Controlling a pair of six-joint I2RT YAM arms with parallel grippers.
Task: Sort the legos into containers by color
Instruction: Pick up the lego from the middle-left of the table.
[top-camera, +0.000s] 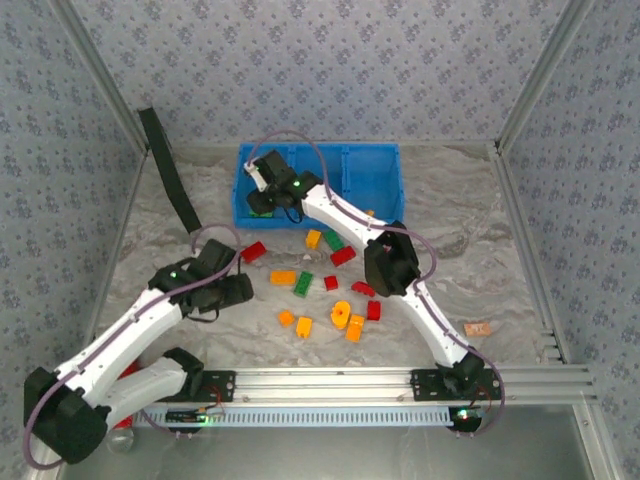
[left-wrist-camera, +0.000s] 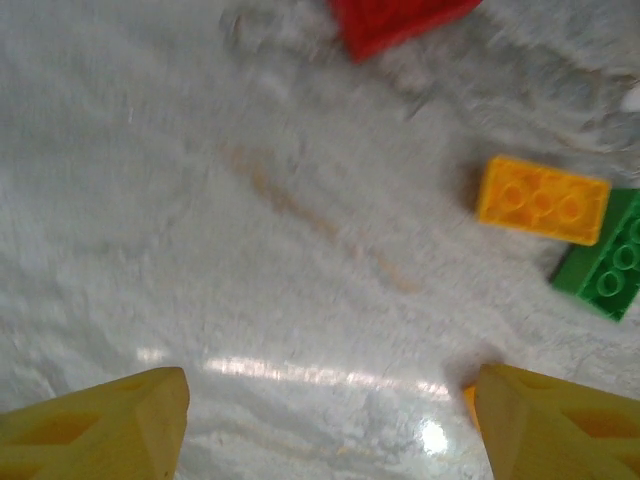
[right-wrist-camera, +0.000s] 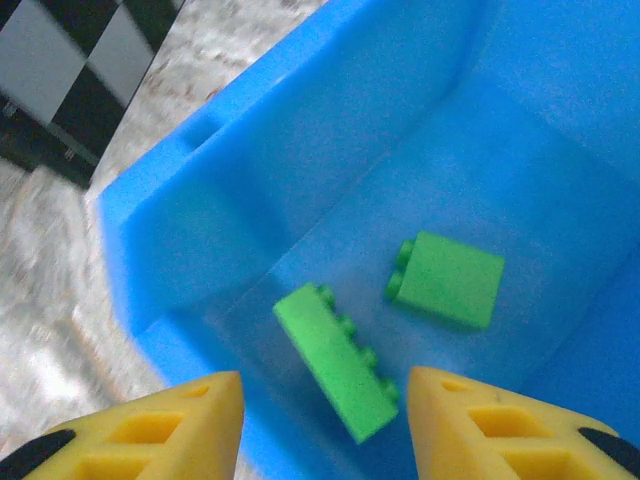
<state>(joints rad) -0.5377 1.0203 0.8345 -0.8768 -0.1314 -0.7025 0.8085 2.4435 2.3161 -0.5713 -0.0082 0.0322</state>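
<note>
Two green legos (right-wrist-camera: 345, 365) lie in the blue tray (right-wrist-camera: 250, 170), left compartment; the right gripper (right-wrist-camera: 325, 385) above them stands open, the left gripper (left-wrist-camera: 332, 385) also open.

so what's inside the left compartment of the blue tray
A long green brick and a shorter green brick lie on its floor. In the top view the right arm covers much of that compartment, so anything beneath it is hidden.
</note>
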